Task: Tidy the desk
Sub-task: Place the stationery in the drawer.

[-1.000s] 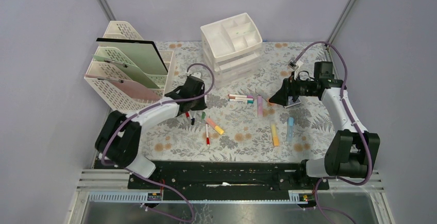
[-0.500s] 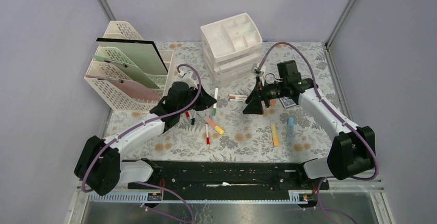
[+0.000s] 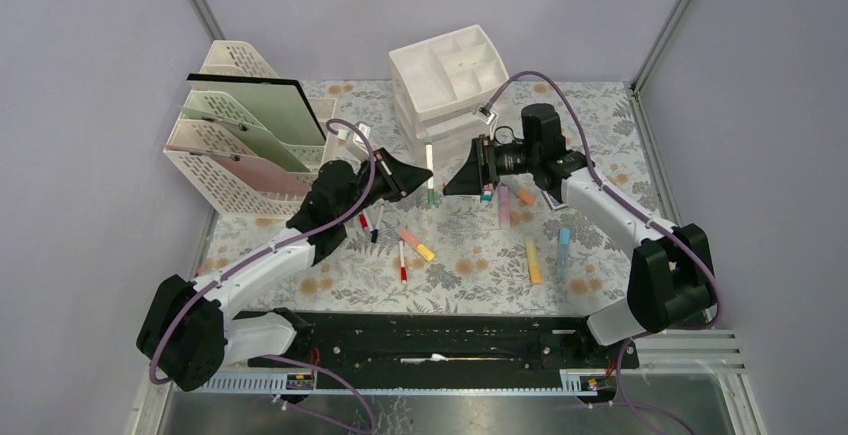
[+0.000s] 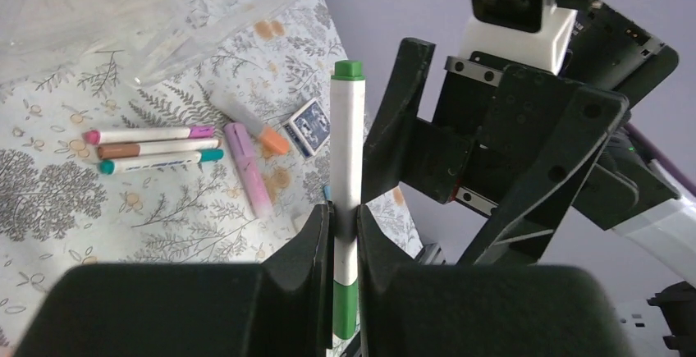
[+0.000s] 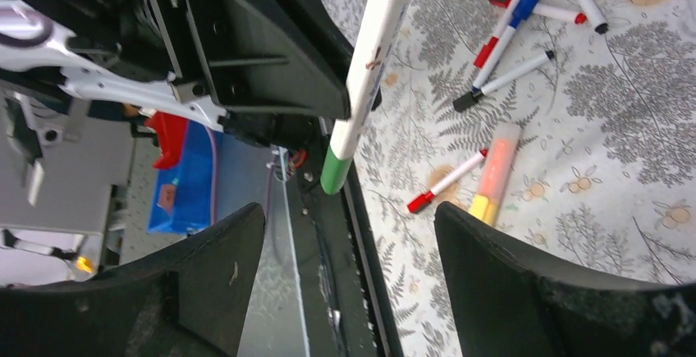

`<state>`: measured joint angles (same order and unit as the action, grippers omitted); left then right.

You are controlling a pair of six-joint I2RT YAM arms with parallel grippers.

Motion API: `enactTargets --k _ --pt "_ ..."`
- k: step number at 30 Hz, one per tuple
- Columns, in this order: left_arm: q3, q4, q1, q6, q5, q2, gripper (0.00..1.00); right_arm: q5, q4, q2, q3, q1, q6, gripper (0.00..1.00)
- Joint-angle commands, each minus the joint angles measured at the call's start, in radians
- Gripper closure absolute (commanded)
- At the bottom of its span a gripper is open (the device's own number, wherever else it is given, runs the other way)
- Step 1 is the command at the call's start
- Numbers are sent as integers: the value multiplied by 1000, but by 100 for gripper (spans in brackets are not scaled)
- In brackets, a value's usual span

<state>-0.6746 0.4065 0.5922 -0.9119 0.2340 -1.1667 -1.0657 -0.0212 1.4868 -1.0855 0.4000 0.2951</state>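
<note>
Between the two arms, above the desk (image 3: 470, 275), the left gripper (image 3: 408, 177) is clamped on a white marker (image 3: 430, 167) with green ends, held level. Just beside it, the right gripper (image 3: 462, 177) faces the marker, jaws spread wide and holding nothing. The left wrist view shows, beyond the marker, three pens (image 4: 152, 148) side by side, a lilac highlighter (image 4: 249, 168) and a small blue box (image 4: 308, 123). The right wrist view shows loose pens (image 5: 513, 25) and an orange-yellow highlighter (image 5: 492, 172) beneath the left gripper.
</note>
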Motion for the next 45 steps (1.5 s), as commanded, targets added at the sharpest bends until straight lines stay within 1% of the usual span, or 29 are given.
enactTargets --k 1,3,8,17,20,22,24,27,30,31,33,35,36,38,39,40,41,42,44,45 --pt "-75 97 7 -31 -24 3 100 -5 239 7 -23 19 255 18" --pt "-96 99 10 -35 -33 -4 100 -4 277 11 -21 24 288 19" --pt "-137 113 15 -41 -55 -22 100 14 282 23 -31 25 301 21" --pt "-154 153 42 -53 -79 -56 100 -8 370 45 -55 42 390 26" --pt "-165 150 46 -50 -77 -68 100 -8 390 58 -60 47 410 33" --pt "-170 151 48 -50 -78 -73 100 -7 394 64 -64 48 415 39" --pt "-171 152 50 -52 -79 -78 100 -7 394 68 -67 47 413 49" --pt "-171 153 50 -53 -79 -83 100 -5 381 68 -69 48 403 72" --pt "-176 144 51 -48 -77 -83 100 -5 333 64 -86 48 363 89" --pt "-178 136 51 -48 -77 -80 95 -5 308 64 -95 48 334 94" --pt "-189 107 49 -38 -85 -73 78 -22 267 63 -108 46 293 98" --pt "-207 55 45 -9 -107 -55 52 -41 184 63 -132 42 205 99" --pt "-218 23 40 5 -117 -46 43 -45 126 63 -151 37 144 100" --pt "-236 -38 19 42 -124 -16 27 -21 -68 65 -215 22 -28 100" --pt "-241 -67 6 63 -118 -1 21 3 -169 68 -251 11 -127 100" --pt "-244 -94 -12 82 -111 15 14 34 -272 71 -293 1 -228 100" --pt "-242 -127 -30 107 -99 32 7 98 -372 73 -353 -8 -367 99" --pt "-237 -146 -50 136 -83 53 2 134 -480 78 -404 -11 -500 99" --pt "-227 -199 -85 207 -62 94 1 267 -649 95 -497 -11 -726 99" --pt "-225 -233 -97 241 -69 115 1 319 -710 104 -536 -10 -813 99"
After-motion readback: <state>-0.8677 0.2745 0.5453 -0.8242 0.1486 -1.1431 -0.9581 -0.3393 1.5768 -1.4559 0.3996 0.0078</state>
